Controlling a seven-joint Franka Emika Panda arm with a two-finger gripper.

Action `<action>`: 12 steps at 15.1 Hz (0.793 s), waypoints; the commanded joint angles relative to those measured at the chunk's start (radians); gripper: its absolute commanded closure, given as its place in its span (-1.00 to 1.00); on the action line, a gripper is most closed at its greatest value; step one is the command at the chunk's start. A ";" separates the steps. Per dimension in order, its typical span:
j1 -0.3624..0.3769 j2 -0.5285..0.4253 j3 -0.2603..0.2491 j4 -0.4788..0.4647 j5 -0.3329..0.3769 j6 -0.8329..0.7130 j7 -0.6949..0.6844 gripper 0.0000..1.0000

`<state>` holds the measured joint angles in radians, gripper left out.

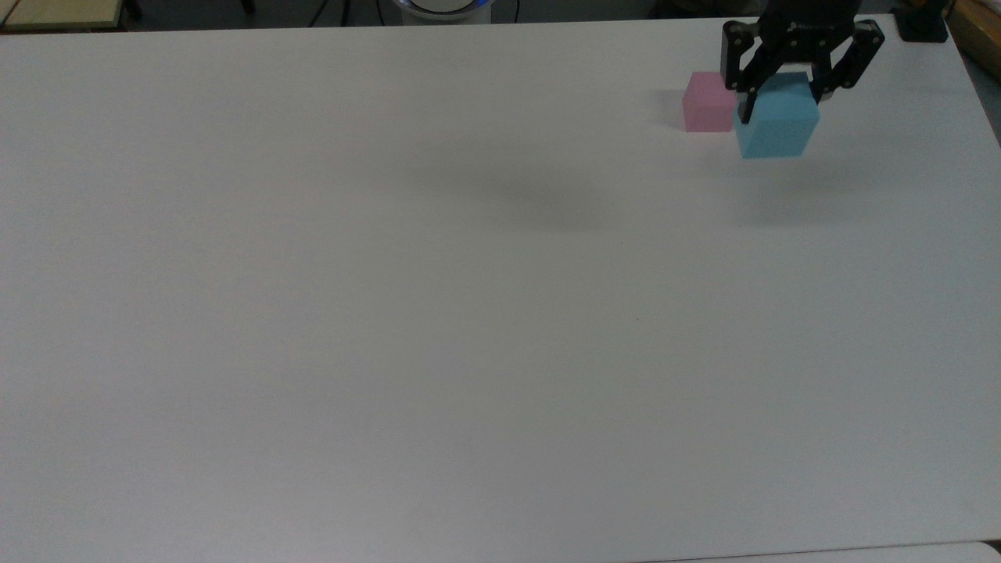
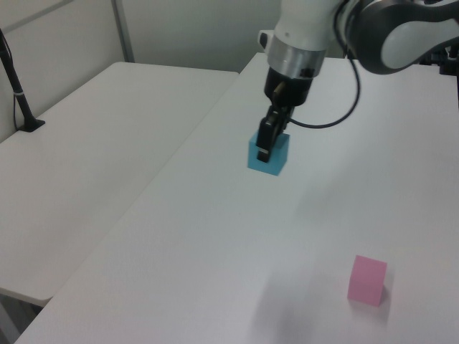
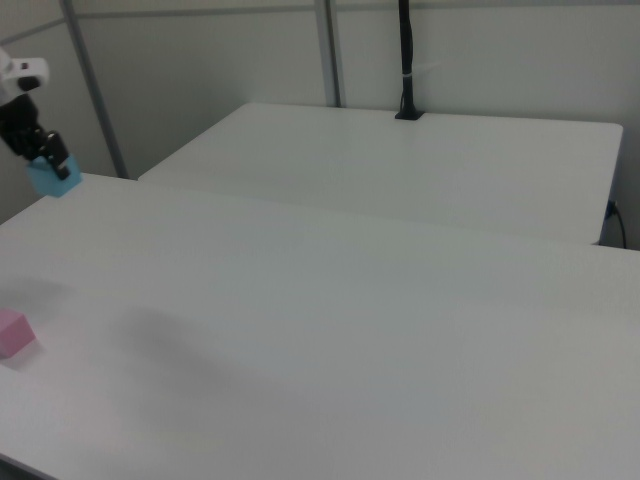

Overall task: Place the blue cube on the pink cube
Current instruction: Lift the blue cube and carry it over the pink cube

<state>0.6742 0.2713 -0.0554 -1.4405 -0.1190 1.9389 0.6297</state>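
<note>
Left view shows me the black two-finger gripper (image 2: 267, 140) clamped on the small light-blue matte cube (image 2: 271, 155), held above the white table (image 2: 215, 251), well apart from the small pale-pink matte cube (image 2: 367, 280) resting there.

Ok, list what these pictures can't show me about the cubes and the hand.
- Top view: the blue cube overlaps the pink cube, covering its right edge.
- Top view: the hand is cut off by the top edge of the picture.
- Right view: the pink cube is cut off by the right view's left edge.
- Left view: the hand covers part of the blue cube.
</note>
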 commanded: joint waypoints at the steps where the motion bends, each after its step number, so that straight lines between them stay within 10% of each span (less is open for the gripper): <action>1: 0.091 -0.199 -0.003 -0.255 0.006 -0.008 0.083 0.67; 12: 0.248 -0.279 -0.003 -0.475 0.038 0.006 0.303 0.67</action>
<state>0.8943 0.0360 -0.0487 -1.8321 -0.0935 1.9264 0.9008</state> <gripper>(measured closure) 0.401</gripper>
